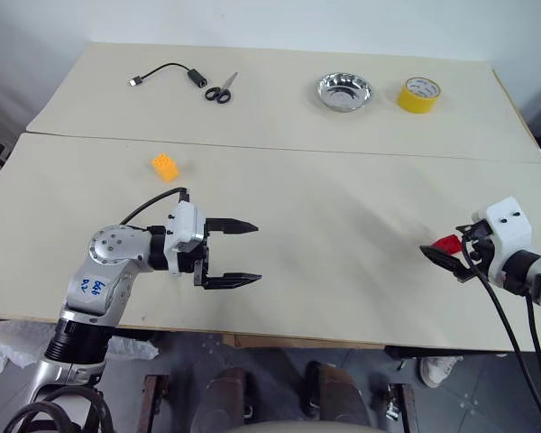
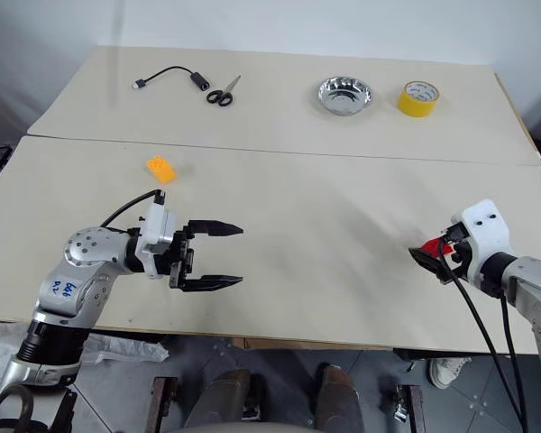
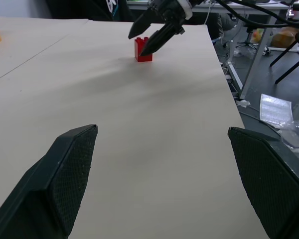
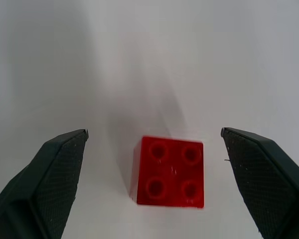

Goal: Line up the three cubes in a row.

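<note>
The red cube (image 4: pixel 170 171) sits studs-up on the bare cream surface (image 1: pixel 343 225), near the robot's right-hand front edge, and serves as the reference for everything else. The right gripper (image 4: pixel 154 184) hangs just above it with its jaws spread wide, one black finger on either side of the cube and neither one touching it; in the head views the cube (image 1: pixel 448 243) peeks out red from behind those fingers. Far to the left of the red cube, across an open stretch of surface, the left gripper (image 1: pixel 234 254) points sideways toward it, its jaws also wide apart and holding nothing. The orange-yellow cube (image 1: pixel 165 167) lies farther left still and farther from the robot than the red cube, just beyond the left gripper and apart from it. Well behind the red cube, across the seam in the surface, stand a yellow tape roll (image 1: pixel 419 94) and a small metal bowl (image 1: pixel 343 91), with scissors (image 1: pixel 222 90) and a black cable (image 1: pixel 169 75) farther left.
</note>
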Controlling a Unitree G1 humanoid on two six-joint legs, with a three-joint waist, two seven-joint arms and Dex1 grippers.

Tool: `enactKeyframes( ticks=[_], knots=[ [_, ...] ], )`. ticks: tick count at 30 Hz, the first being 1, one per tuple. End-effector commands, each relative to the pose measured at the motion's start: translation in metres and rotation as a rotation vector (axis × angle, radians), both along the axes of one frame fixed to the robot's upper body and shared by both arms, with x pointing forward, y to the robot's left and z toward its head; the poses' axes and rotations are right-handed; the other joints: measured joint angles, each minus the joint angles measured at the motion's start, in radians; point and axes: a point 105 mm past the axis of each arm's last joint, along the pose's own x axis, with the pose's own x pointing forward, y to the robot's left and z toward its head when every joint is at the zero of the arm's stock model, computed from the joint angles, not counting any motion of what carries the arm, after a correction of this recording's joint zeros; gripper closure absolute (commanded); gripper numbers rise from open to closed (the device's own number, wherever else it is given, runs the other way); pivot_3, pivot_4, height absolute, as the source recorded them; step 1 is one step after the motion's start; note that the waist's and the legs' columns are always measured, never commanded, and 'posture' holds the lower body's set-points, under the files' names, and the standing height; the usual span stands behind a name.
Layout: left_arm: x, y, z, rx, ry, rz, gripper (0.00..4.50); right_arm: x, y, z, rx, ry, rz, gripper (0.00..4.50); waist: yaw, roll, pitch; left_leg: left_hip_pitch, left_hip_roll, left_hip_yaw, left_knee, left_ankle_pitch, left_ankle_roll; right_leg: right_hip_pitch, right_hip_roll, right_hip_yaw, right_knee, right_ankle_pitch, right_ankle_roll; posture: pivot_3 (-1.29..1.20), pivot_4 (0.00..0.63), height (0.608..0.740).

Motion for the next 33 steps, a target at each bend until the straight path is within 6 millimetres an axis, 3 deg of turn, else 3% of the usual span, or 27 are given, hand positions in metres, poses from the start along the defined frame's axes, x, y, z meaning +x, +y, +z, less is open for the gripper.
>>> enactKeyframes(
  ticks=[1,4,10,12,16,19,22,26,33],
  knots=[
    [-0.003,-0.001,0.006,-0.003,-0.034,-0.013,0.04,-0.004,-0.010,-0.001,0.028,0.027,-0.041,0.00,0.001,0.000,0.000,0.000,0.000,0.000,0.000,0.000,0.000,0.000,0.000,0.000,0.000,0.000,0.000,0.00,0.150,0.740],
    [-0.004,-0.001,0.007,-0.002,-0.035,-0.025,0.00,-0.005,-0.008,-0.005,0.052,0.041,-0.026,0.56,0.001,0.000,0.000,0.000,0.000,0.000,0.000,0.000,0.000,0.000,0.000,0.000,0.000,0.000,0.000,0.00,0.150,0.740],
    [-0.005,0.001,0.008,-0.007,-0.034,-0.039,0.00,-0.003,-0.005,-0.005,0.057,0.048,0.014,2.61,0.000,0.000,0.000,0.000,0.000,0.000,0.000,0.000,0.000,0.000,0.000,0.000,0.000,0.000,0.000,0.00,0.150,0.740],
    [-0.005,0.004,0.009,-0.008,-0.036,-0.029,0.00,-0.001,0.002,0.001,0.066,0.028,0.066,3.02,0.000,0.000,0.000,0.000,0.000,0.000,0.000,0.000,0.000,0.000,0.000,0.000,0.000,0.000,0.000,0.00,0.150,0.740],
    [-0.006,0.027,0.008,-0.015,-0.032,0.070,0.00,0.000,0.068,0.031,0.061,-0.013,0.502,3.01,-0.018,0.001,0.000,0.001,0.001,0.001,0.000,0.000,0.000,0.000,0.001,0.001,0.000,0.000,0.000,0.00,0.150,0.740],
    [-0.007,0.043,0.003,-0.010,-0.008,0.139,0.00,-0.009,0.103,0.033,0.001,0.044,0.760,3.01,-0.027,0.001,0.001,0.001,0.002,0.000,-0.001,0.000,-0.001,-0.001,0.001,0.000,0.000,0.000,0.000,0.00,0.150,0.740],
    [-0.009,0.059,-0.007,-0.001,0.021,0.213,0.00,-0.001,0.138,0.037,-0.009,0.065,0.909,3.01,-0.028,0.001,0.001,0.001,0.002,0.000,0.000,0.000,-0.001,0.000,0.001,0.000,0.000,0.000,-0.001,0.00,0.150,0.740],
    [-0.015,0.065,-0.012,0.008,0.027,0.247,0.00,0.004,0.163,0.024,-0.091,0.127,1.049,3.01,-0.019,0.000,0.001,0.000,0.002,-0.002,0.000,0.000,-0.001,0.000,0.000,-0.001,0.000,0.000,-0.001,0.00,0.150,0.740],
    [-0.023,0.069,-0.013,0.003,0.012,0.291,0.00,0.010,0.179,0.002,-0.156,0.163,1.090,3.01,-0.012,0.000,0.001,-0.001,0.000,-0.002,0.000,0.000,0.000,-0.001,-0.001,-0.002,0.000,0.000,-0.001,0.00,0.150,0.740]
  ],
)
